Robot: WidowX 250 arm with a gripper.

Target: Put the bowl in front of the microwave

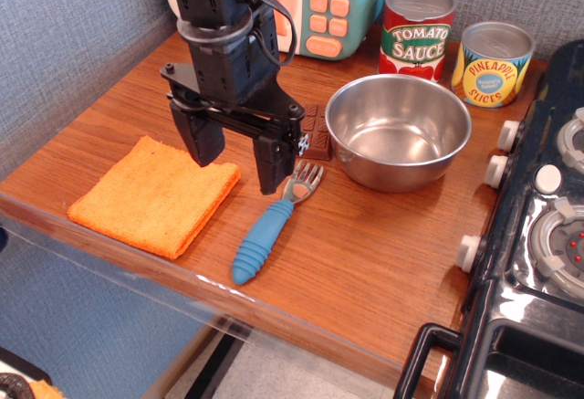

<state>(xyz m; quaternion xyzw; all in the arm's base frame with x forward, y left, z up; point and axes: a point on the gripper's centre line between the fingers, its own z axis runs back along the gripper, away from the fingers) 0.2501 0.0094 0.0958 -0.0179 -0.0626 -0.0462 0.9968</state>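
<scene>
The shiny steel bowl (398, 130) sits upright and empty on the wooden table (365, 253), right of centre. The teal microwave (330, 2) with salmon-pink buttons stands at the back, partly hidden behind the arm. My black gripper (239, 160) hangs open and empty to the left of the bowl, above the right edge of an orange cloth (155, 195). Its two fingers point down, one over the cloth and one beside the fork's tines.
A blue-handled fork (269, 225) lies just right of the gripper. A chocolate bar piece (315, 134) lies between gripper and bowl. A tomato sauce can (417, 32) and a pineapple can (493, 63) stand behind the bowl. A black toy stove (538, 235) fills the right side.
</scene>
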